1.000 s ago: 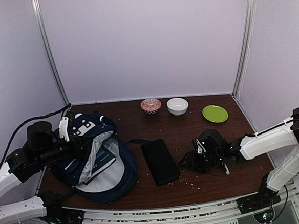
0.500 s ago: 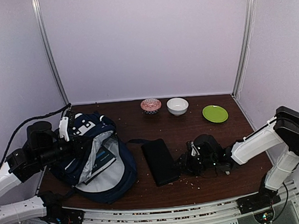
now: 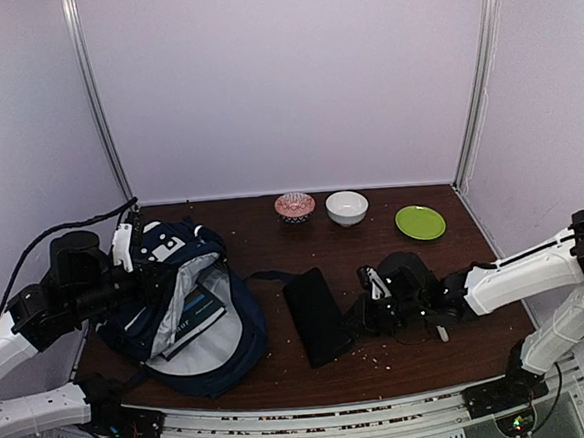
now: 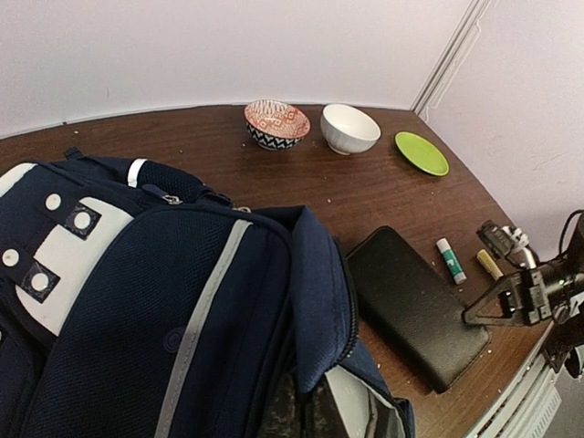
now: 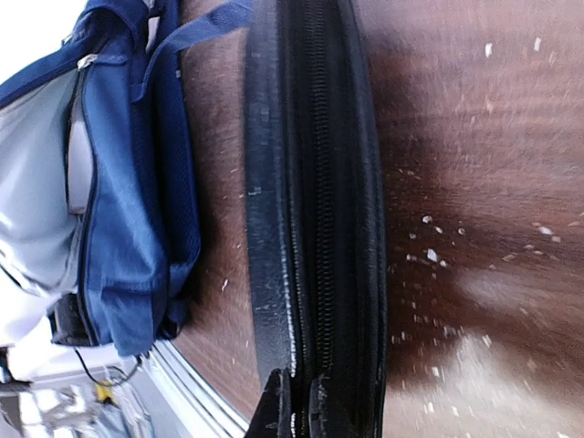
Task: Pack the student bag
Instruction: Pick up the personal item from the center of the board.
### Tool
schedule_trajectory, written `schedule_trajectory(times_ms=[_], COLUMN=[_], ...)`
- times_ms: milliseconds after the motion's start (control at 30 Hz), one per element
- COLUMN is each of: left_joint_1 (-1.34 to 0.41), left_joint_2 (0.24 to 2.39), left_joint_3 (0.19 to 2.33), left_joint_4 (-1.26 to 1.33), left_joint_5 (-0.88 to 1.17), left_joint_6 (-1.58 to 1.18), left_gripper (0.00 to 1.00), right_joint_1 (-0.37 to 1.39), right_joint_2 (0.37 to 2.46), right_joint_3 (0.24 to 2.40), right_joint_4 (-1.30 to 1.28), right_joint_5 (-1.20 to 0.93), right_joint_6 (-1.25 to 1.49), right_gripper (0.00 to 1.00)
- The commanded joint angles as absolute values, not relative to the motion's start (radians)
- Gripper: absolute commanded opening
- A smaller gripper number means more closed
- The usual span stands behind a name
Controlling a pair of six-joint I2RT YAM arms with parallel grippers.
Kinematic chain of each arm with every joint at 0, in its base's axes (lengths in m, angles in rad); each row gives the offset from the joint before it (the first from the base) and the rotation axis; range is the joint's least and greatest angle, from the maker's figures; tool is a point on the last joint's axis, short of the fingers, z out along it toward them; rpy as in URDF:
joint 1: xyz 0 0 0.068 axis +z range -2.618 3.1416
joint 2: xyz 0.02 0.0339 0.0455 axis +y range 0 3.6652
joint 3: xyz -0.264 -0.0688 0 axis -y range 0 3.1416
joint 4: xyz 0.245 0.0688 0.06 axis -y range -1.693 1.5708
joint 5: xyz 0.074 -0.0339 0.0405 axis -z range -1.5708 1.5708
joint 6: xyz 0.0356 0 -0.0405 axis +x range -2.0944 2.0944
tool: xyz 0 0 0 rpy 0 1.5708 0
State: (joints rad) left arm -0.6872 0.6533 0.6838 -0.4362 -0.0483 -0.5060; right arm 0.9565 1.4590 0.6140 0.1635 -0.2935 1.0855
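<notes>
Only close-up: right gripper (image 5: pixel 297 412) tight on black case (image 5: pixel 315 182) zip; left gripper (image 3: pixel 154 279) likewise on student bag (image 3: pixel 206 357).

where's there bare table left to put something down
Bare wood lies between the back row (patterned bowl, white bowl, green plate) and the black case, and between the plate and the right arm. Crowded: the left side under the student bag, and around the right gripper at the case's edge.

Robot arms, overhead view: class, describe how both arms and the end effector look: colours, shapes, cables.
The left arm and right arm have rounded white link shells joined by bulky black joint housings. The right end effector is black with two slim fingers. A black cable loops off the left arm.
</notes>
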Motion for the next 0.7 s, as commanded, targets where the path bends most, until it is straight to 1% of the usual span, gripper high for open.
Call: schedule_trajectory(times_ms=[0,133,267,400,667], left_joint_1=[-0.674,-0.673,-0.674,-0.674,-0.673], left_joint_2=[0.673,0.696,0.692,0.679,0.671], left_joint_3=[0.781,0.846,0.881,0.897,0.886], left_joint_4=[-0.44,-0.483,-0.503,-0.502,-0.485], left_joint_5=[-0.118,-0.108,-0.084,-0.067,-0.057], left_joint_6=[-0.43,-0.365,-0.327,-0.318,-0.325], left_gripper=[0.0,0.0,0.0,0.0,0.0], right_joint_1=[0.968,0.99,1.032,1.083,1.136], right_joint_2=[1.305,1.225,1.209,1.26,1.448], right_joint_3=[0.751,0.876,0.998,1.108,1.291], right_joint_4=[-0.134,-0.322,-0.385,-0.388,-0.413], right_joint_5=[-0.222,-0.227,-0.269,-0.318,-0.399], right_joint_6=[0.878,0.758,0.715,0.689,0.645], right_gripper=[0.0,0.0,0.0,0.0,0.0])
